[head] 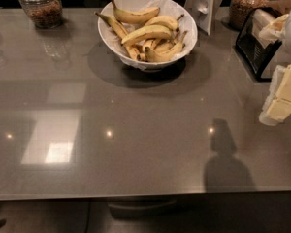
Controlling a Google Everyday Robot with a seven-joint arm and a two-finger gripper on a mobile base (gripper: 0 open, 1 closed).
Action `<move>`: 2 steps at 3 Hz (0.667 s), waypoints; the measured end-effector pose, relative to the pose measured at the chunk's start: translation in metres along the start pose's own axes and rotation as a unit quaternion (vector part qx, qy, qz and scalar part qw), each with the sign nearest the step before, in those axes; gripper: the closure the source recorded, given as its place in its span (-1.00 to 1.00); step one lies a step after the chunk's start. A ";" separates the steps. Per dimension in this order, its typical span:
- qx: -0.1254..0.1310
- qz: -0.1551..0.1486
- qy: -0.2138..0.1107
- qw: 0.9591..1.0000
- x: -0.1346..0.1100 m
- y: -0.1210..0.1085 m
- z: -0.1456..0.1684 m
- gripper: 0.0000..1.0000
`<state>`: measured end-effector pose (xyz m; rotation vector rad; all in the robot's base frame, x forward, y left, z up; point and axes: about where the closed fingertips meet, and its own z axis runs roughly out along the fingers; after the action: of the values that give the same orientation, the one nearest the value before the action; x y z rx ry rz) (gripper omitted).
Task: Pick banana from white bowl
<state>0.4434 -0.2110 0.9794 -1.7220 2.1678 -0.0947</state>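
Note:
The white bowl (pixel 108 34) stands at the back middle of the grey table and holds a pile of bananas. The banana (pixel 136 16), plump and bright yellow, lies across the top back of the pile. A thin speckled banana (pixel 114 25) with a long dark stem lies along the bowl's left side. Smaller bananas (pixel 160 50) fill the front. My gripper (pixel 281 101), cream-coloured, hangs at the right edge of the view, well right of and nearer than the bowl, above the table.
A glass jar (pixel 40 6) stands at the back left. A white upright card (pixel 202 4), a second jar (pixel 247 6) and a black wire rack (pixel 256 45) with packets stand at the back right. The table's front edge (pixel 136 196) runs along the bottom.

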 end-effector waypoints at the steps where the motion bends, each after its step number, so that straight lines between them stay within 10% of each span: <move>1: 0.024 -0.020 -0.061 0.998 -0.011 -0.017 0.004 -1.00; 2: 0.044 -0.049 -0.140 0.988 -0.038 -0.046 0.010 -1.00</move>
<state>0.4965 -0.1851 0.9923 -1.6806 1.8501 0.0237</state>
